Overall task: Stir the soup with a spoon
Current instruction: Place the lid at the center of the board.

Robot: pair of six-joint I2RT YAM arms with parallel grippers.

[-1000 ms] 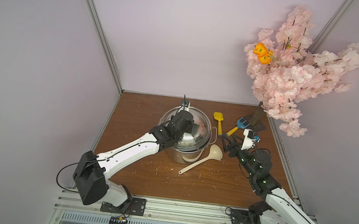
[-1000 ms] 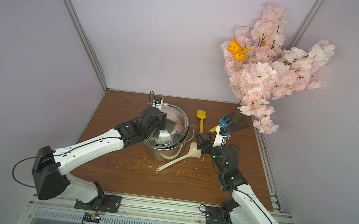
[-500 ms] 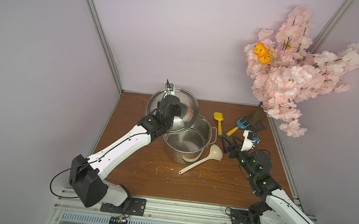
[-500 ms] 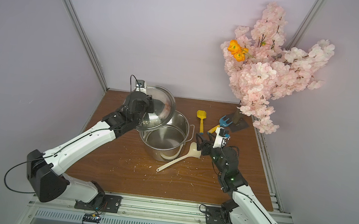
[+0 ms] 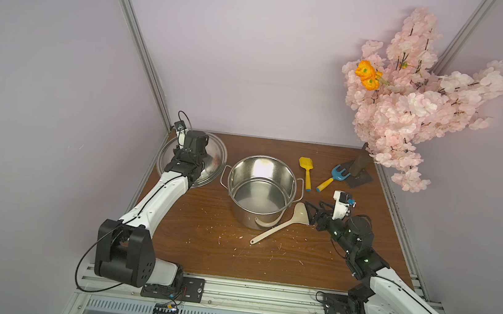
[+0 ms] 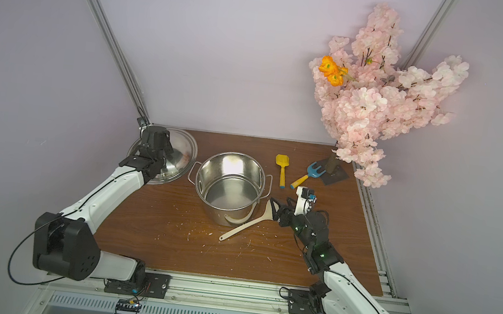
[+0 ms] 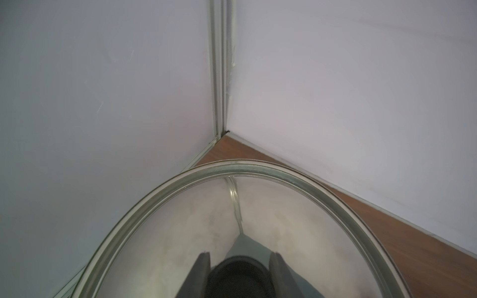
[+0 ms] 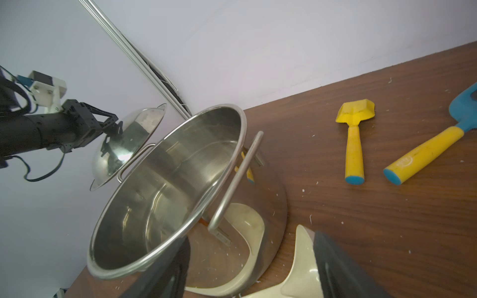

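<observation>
The steel pot (image 5: 249,220) (image 6: 220,217) (image 8: 268,185) stands uncovered mid-table; only its shiny floor shows, and I see no soup in it. The cream spoon (image 5: 274,231) (image 6: 242,229) (image 8: 300,260) lies on the table with its bowl against the pot's right side. My right gripper (image 5: 308,214) (image 6: 273,210) (image 8: 250,271) is open at the spoon's bowl, one finger over the bowl, the other by the pot's wall. My left gripper (image 5: 192,161) (image 7: 238,258) is shut on the black knob of the steel lid (image 5: 212,160) (image 6: 181,153) (image 7: 296,206), which is tilted in the far left corner.
A yellow toy shovel (image 5: 306,170) (image 8: 355,134) and a blue rake with a yellow handle (image 5: 333,176) (image 8: 426,154) lie right of the pot. A pink blossom tree on a dark base (image 5: 359,173) fills the far right corner. Walls close the back and sides. Crumbs dot the table.
My left arm lifted the lid off the pot and carried it to the far left corner. My right gripper edged slightly closer around the spoon's bowl.
</observation>
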